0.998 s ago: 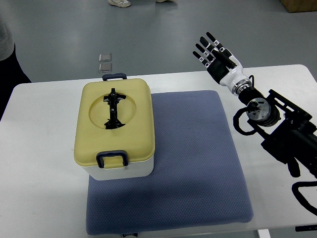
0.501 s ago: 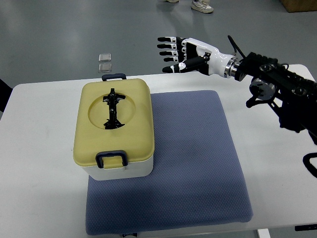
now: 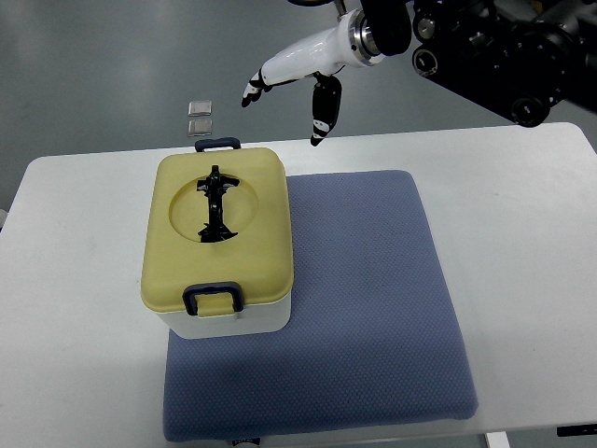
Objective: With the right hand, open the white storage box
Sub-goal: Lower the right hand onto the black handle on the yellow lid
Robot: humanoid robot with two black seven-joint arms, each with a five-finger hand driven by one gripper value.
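The right arm (image 3: 485, 47) is cut off by the top edge; the mat's (image 3: 373, 308) near edge is fully in view.

White table (image 3: 84, 373) (blue mat (image 3: 373, 308) on top) over grey floor (image 3: 103, 56).

Pale yellow lid (image 3: 216, 233), white box base (image 3: 233, 322), blue-grey dotted mat (image 3: 364, 308), white table (image 3: 84, 308)

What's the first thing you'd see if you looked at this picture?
Probably the storage box with its big yellow lid, sitting shut on the left end of a blue mat on the white table. After that, the robot's right hand, white with black fingertips, hanging in the air past the far edge of the table, fingers loose and holding nothing.
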